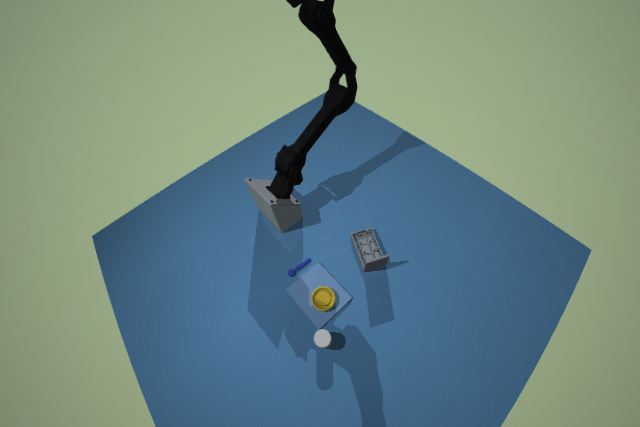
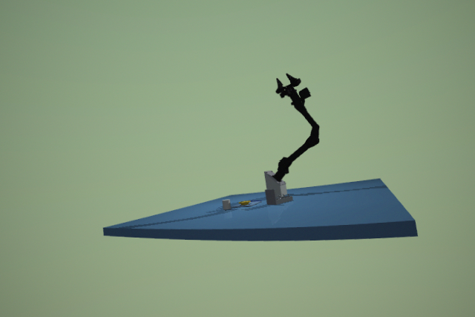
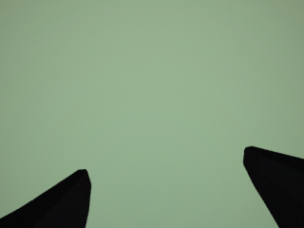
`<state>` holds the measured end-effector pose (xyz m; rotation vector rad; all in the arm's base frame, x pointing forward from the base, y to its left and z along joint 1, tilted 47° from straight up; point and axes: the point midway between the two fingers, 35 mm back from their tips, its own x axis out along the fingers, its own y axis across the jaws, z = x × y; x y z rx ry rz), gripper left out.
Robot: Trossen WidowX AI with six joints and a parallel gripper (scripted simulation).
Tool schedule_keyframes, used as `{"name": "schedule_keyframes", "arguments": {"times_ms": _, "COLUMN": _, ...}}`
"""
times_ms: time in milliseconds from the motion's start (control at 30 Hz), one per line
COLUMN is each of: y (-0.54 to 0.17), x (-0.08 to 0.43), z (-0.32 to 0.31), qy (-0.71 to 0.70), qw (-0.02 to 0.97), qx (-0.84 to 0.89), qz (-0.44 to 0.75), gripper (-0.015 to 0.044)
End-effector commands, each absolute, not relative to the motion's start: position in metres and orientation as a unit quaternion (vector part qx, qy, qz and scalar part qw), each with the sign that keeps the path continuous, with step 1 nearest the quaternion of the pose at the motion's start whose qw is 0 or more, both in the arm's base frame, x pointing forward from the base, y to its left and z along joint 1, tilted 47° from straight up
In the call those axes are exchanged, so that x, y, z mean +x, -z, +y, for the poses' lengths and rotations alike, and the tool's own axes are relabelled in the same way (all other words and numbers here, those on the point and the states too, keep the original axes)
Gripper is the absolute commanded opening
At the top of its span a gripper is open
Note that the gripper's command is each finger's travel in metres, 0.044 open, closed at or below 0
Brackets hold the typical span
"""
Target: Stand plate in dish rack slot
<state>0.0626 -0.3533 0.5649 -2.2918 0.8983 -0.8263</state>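
Note:
The yellow round plate (image 1: 324, 298) (image 2: 244, 203) lies flat on a pale blue square mat (image 1: 303, 289). The small grey dish rack (image 1: 376, 263) (image 2: 270, 197) stands on the blue table, up and to the right of the plate in the top view, with no plate in it. My gripper (image 2: 282, 76) (image 3: 169, 168) is open and empty, raised high above the table and far from plate and rack. In the top view its fingers are cut off by the top edge. The wrist view shows only two black fingertips against the green background.
A white cylinder (image 1: 322, 338) (image 2: 226, 204) stands just beyond the mat's near corner. A blue spoon-like thing (image 1: 303, 265) lies beside the mat's upper left edge. The arm's grey wedge base (image 1: 285, 215) (image 2: 283, 188) stands on the blue table (image 1: 465, 282) (image 2: 345, 214).

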Motion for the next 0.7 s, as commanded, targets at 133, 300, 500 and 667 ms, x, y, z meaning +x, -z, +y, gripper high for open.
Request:
{"name": "schedule_keyframes", "arguments": {"times_ms": 133, "y": -0.521, "x": 0.085, "z": -0.39, "qy": 0.287, "qw": 0.394, "qx": -0.812, "qz": 0.32, "gripper": 0.04}}
{"name": "schedule_keyframes", "arguments": {"times_ms": 300, "y": -0.49, "x": 0.105, "z": -0.41, "qy": 0.268, "qw": 0.47, "qx": -0.781, "qz": 0.311, "gripper": 0.04}}
{"name": "schedule_keyframes", "arguments": {"times_ms": 500, "y": -0.451, "x": 0.131, "z": -0.427, "qy": 0.24, "qw": 0.556, "qx": -0.736, "qz": 0.302, "gripper": 0.04}}
{"name": "schedule_keyframes", "arguments": {"times_ms": 667, "y": -0.417, "x": 0.155, "z": -0.437, "qy": 0.212, "qw": 0.622, "qx": -0.693, "qz": 0.298, "gripper": 0.04}}
